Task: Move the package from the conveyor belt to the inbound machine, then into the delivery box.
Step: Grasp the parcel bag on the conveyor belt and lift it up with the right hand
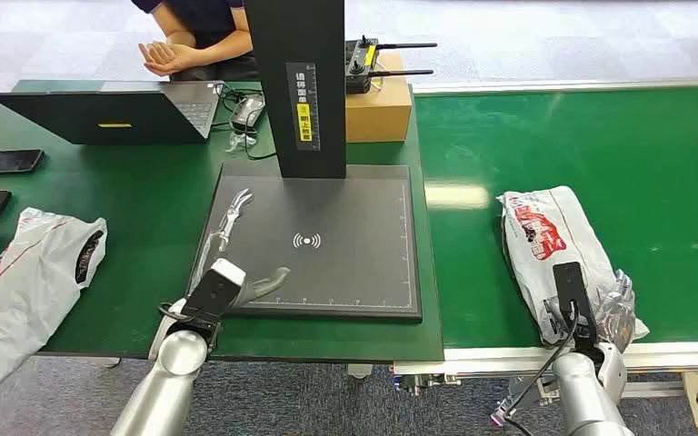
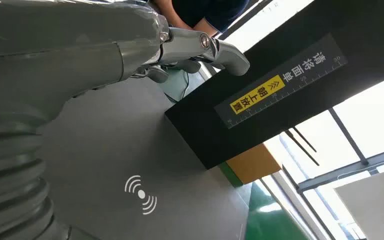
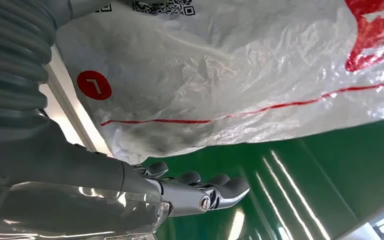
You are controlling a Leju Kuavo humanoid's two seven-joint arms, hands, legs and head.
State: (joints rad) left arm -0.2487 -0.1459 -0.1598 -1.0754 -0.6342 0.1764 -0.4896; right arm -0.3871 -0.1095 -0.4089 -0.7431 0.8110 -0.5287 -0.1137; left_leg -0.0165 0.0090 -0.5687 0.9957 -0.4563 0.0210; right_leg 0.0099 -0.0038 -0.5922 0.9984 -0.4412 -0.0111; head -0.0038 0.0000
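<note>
both arms are silver tubes ending in rounded metallic joints, with black cables looping at the wrists and a black block mounted above each. the left hand (image 1: 253, 286) and right hand (image 3: 200, 192) have a grey ribbed cover, a thick glossy grey index finger with a visible screw, and darker fingers.

The conveyor belt (image 1: 618, 154) is glossy green with pale silver rails. On it lies the package (image 1: 554, 245), a translucent white plastic bag with red printing, a thin red line, a red round mark and a black code patch. The inbound machine (image 1: 327, 241) is matt dark grey with a white wave symbol, its black column bearing a yellow-and-white label. The table (image 1: 82, 182) is dark green. A cardboard box (image 1: 380, 109) is tan.
</note>
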